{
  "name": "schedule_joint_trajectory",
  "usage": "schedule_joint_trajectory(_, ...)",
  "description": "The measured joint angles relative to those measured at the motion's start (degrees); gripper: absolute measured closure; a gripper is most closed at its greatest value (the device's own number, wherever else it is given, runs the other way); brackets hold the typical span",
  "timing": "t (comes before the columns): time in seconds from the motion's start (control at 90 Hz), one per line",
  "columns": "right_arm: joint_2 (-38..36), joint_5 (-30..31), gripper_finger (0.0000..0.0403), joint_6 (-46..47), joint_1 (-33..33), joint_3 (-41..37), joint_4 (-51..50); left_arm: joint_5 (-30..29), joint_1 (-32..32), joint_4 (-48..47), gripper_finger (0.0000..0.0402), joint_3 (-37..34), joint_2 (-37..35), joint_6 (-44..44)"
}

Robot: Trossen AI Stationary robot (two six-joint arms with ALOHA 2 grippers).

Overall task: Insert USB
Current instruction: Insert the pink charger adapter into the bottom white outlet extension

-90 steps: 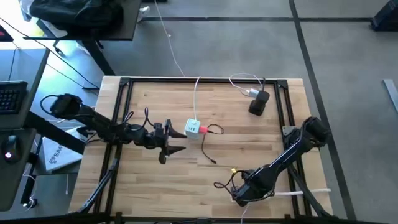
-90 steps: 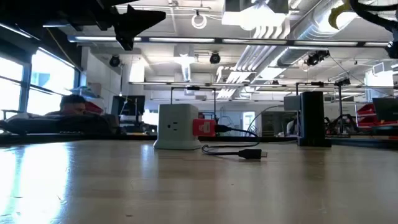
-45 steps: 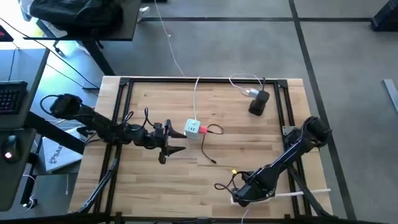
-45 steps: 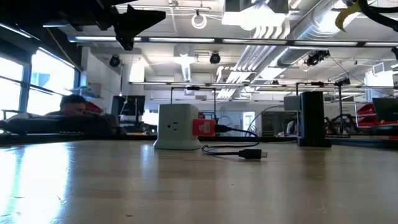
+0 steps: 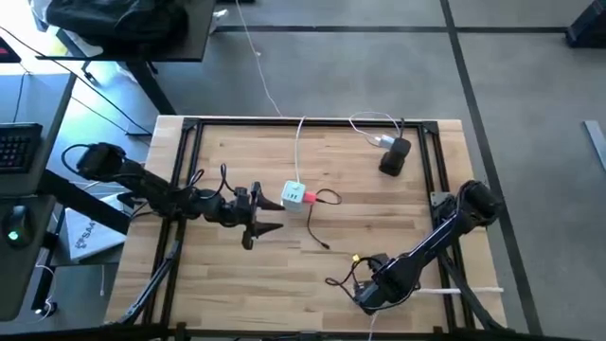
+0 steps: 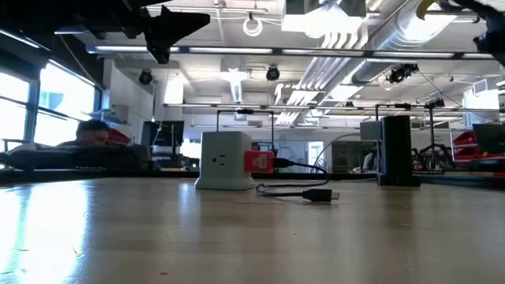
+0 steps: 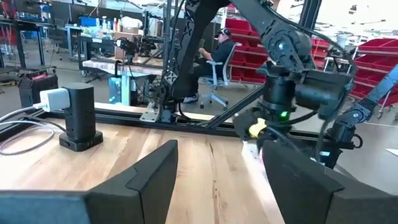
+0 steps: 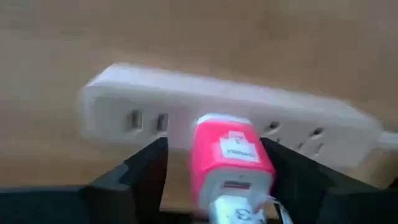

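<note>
Starting at the left: finding the left gripper (image 5: 259,220) hanging above the wooden table (image 5: 237,152), just left of the white charger cube (image 5: 294,193), fingers spreading wide and pinching nothing. Showing the same wide gap in its own wrist view (image 7: 217,171), high over bare boards.

Moving to the middle: spotting the USB (image 5: 309,198), a small bright red-pink plug, sitting against the cube's right side and touching it. Appearing in the low view (image 6: 259,162) as a flat red-pink face, much smaller than the cube (image 6: 224,160). Trailing from it, a short thin black cable (image 6: 304,192), looping beside the plug and lying on the table toward the near edge, its dark free end resting flat.

Going right: noting a black tower (image 5: 393,157) standing upright near the far right corner, with a silvery-blue plug (image 5: 382,142) on a white cable just beside it.

Reaching the near right edge: finding the right gripper (image 5: 367,296) held low, fingers holding a pink block in its wrist view (image 8: 214,155), in front of a white power strip (image 8: 124,102).

Counting: one USB, one cube, one tower, one silvery-blue plug, one power strip, two grippers.
</note>
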Motion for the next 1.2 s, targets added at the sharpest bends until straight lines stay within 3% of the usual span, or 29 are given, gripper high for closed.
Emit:
schedule_joint_trajectory(0.667, -0.3, -8.6, 0.0202, -2.4, -0.1, 0.8, -0.1, 0.0, 0.0, 0.1, 0.0190, 0.0, 0.0, 0.0)
schedule_joint_trajectory(0.789, -0.3, -8.6, 0.0233, -2.6, -0.1, 0.8, -0.1, 0.0, 0.0, 0.0, 0.0190, 0.0, 0.0, 0.0)
schedule_joint_trajectory(0.933, -0.4, -8.3, 0.0306, -2.0, -0.1, 0.8, -0.5, 0.0, 0.0, 0.0, 0.0190, 0.0, 0.0, 0.0)
schedule_joint_trajectory(1.2, 0.0, -6.8, 0.0308, -1.1, -0.1, 0.9, -0.5, 0.0, 0.0, 0.0, 0.0190, 0.0, 0.0, 0.0)
